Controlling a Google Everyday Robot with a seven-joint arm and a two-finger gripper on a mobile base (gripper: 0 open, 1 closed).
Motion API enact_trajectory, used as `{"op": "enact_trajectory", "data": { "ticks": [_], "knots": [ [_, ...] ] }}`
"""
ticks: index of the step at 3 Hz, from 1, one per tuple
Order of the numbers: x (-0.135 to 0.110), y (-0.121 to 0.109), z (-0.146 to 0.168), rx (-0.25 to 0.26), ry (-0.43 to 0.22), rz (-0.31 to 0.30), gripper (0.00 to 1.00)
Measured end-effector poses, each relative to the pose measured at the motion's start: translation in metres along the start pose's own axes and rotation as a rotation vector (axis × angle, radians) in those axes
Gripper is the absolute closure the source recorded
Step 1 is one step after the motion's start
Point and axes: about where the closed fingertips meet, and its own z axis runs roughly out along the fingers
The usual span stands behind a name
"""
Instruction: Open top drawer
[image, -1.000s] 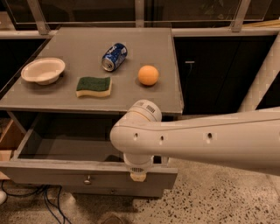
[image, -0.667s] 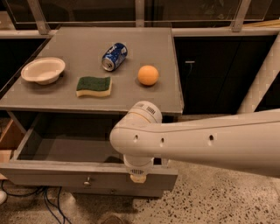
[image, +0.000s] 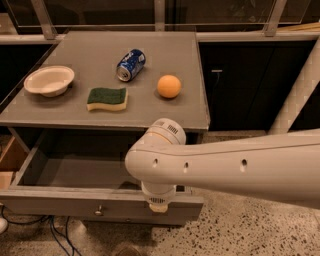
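The top drawer (image: 75, 205) stands pulled out under the grey tabletop, and its shallow grey inside (image: 75, 170) shows. Its long flat front carries one small round metal knob (image: 98, 212). My white arm (image: 240, 167) reaches in from the right and bends down over the drawer's front right part. My gripper (image: 159, 205) is at the arm's lower end, right at the top edge of the drawer front and to the right of the knob. The wrist housing covers most of it.
On the grey tabletop (image: 190, 112) lie a white bowl (image: 49, 80), a green and yellow sponge (image: 107, 98), a blue can on its side (image: 130, 64) and an orange (image: 169, 86). A wooden box (image: 10, 160) sits at the left. Cables (image: 55, 235) lie on the floor. A dark cabinet (image: 235, 80) stands at the right.
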Motion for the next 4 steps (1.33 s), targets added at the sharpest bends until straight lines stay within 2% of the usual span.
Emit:
{"op": "enact_trajectory", "data": {
  "ticks": [1,2,3,4],
  "knots": [
    [0.0027,0.0054,-0.0013,-0.002,0.004,0.008,0.98],
    [0.0027,0.0054,-0.0013,-0.002,0.004,0.008,0.87],
    [0.0027,0.0054,-0.0013,-0.002,0.004,0.008,0.69],
    [0.0027,0.0054,-0.0014,-0.002,0.004,0.008,0.46]
  ]
}}
